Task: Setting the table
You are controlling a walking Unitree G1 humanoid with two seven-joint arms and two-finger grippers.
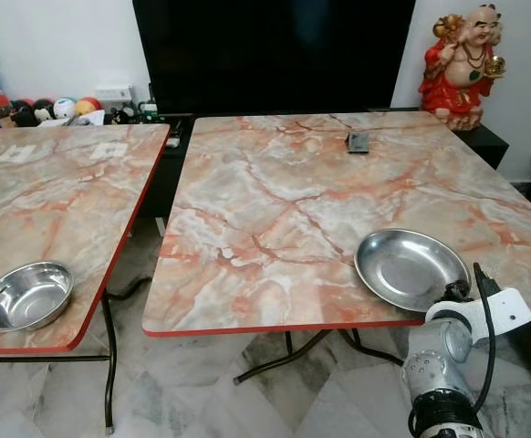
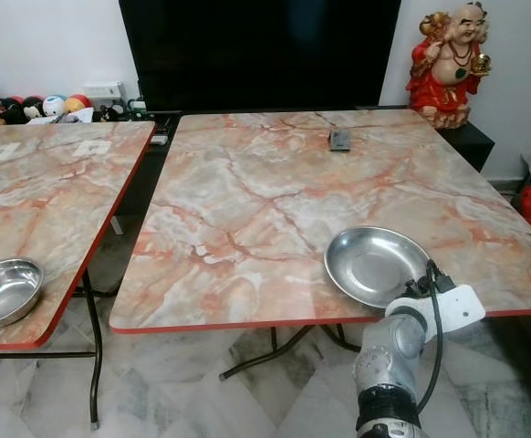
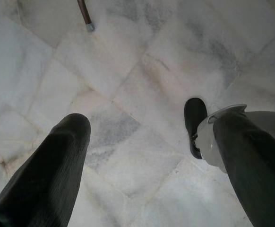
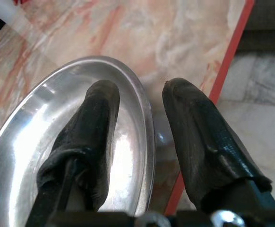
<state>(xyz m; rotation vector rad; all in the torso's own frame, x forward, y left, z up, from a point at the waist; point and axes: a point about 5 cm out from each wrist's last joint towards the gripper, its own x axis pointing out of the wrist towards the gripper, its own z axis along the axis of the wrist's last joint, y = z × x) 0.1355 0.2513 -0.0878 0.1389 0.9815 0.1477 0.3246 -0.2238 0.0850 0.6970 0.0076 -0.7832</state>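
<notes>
Marble-patterned counter (image 1: 275,219), red-edged, carries the steel plate (image 1: 410,268) near its front right corner. Right gripper (image 4: 140,106) straddles the plate's near rim — fingers apart, not clamped, likely placing or regrasping. Left gripper (image 3: 142,142) hangs open over the floor, idle.

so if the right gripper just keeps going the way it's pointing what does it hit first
Probably the steel plate: the right gripper is open astride its near rim at the table edge, so the rim would meet it first.

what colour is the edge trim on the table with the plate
Red, running along the marble-patterned table edge; clearest in the left eye view.
</notes>
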